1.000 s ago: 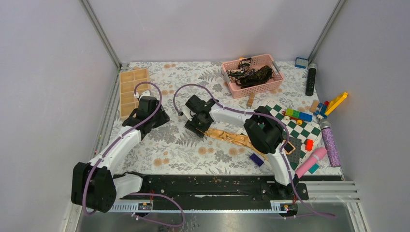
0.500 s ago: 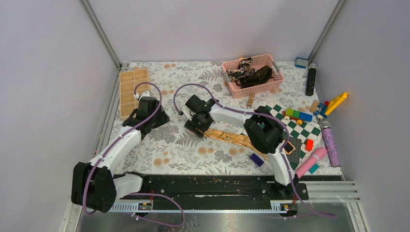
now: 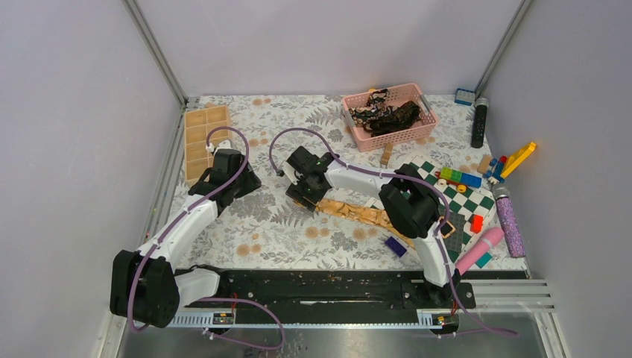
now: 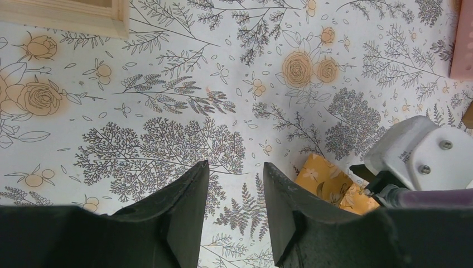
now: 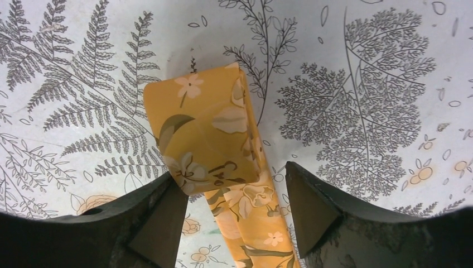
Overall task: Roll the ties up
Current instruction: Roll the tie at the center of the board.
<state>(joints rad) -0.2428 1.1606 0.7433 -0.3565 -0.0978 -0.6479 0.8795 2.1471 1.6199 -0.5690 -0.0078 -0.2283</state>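
Two claws gape: left claw [image 4: 235,168] empty, right claw [image 5: 234,178] astride golden tie [image 5: 201,128], its tail cut off.

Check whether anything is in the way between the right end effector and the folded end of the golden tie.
Nothing visible is in the way. In the right wrist view, the folded end of the golden tie lies on the tablecloth, directly between the open jaws of the right end effector, with only bare cloth beside it.
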